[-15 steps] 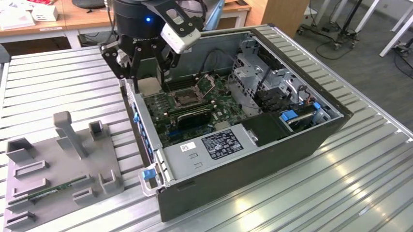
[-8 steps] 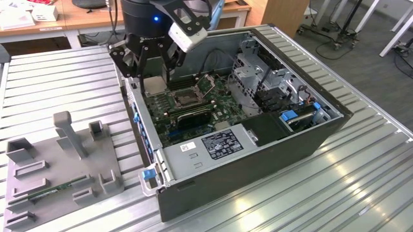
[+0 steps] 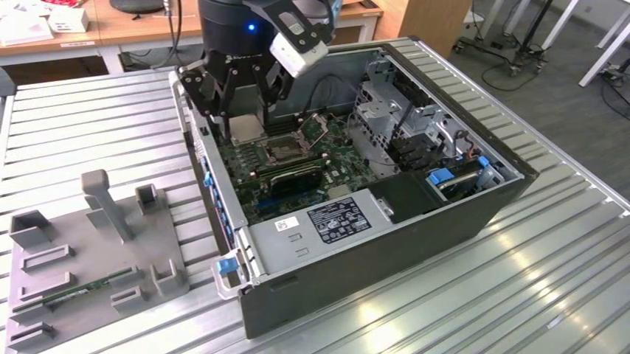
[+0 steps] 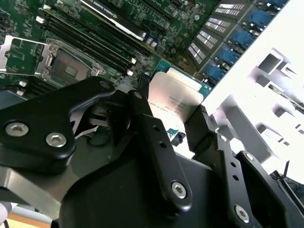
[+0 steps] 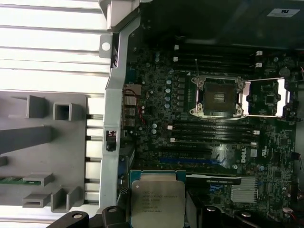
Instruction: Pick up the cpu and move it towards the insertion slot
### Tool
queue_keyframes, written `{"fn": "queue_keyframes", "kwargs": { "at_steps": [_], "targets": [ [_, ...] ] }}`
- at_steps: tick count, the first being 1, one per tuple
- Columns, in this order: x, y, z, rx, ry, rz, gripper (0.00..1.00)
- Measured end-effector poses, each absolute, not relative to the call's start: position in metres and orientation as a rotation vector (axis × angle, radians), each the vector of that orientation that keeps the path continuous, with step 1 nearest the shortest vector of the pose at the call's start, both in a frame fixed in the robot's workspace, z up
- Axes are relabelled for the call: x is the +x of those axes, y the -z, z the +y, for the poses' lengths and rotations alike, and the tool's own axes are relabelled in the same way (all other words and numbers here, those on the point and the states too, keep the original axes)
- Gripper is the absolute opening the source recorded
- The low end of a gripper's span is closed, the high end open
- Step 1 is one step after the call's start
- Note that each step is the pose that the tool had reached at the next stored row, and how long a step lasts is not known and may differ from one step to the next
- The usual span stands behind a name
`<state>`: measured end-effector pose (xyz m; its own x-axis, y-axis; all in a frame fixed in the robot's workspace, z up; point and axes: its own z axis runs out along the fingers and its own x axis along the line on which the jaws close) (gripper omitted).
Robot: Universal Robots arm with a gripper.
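The cpu [image 3: 246, 119] is a flat silvery-beige square, and my gripper [image 3: 244, 134] is shut on it by two opposite edges. It hangs above the green motherboard inside the open computer case [image 3: 492, 199], near the case wall on the exterior view's left. Both wrist views show the cpu [image 4: 175, 97] [image 5: 156, 199] between black fingers [image 4: 152, 137]. The insertion slot [image 3: 286, 151] [image 4: 69, 71] [image 5: 218, 97] is a square silver-framed socket with a dark centre. Its cover plate [image 5: 268, 97] is swung open beside it. The cpu sits a short way off from the slot, not over it.
Long black memory slots [image 5: 213, 133] run beside the socket. A silver power supply [image 3: 325, 221] and drive cage [image 3: 394, 118] fill the case's other side. On the slatted metal table [image 3: 551, 295], a grey fixture [image 3: 88, 258] holds a green memory stick [image 3: 74, 295].
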<state>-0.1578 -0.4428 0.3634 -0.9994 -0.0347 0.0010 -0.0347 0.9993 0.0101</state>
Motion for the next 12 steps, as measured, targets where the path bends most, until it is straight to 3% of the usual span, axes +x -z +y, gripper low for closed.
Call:
{"fn": "queue_keyframes", "kwargs": {
  "at_steps": [12],
  "targets": [
    [-0.139,-0.363,-0.443,0.054,0.016,-3.14,0.55]
  ]
}}
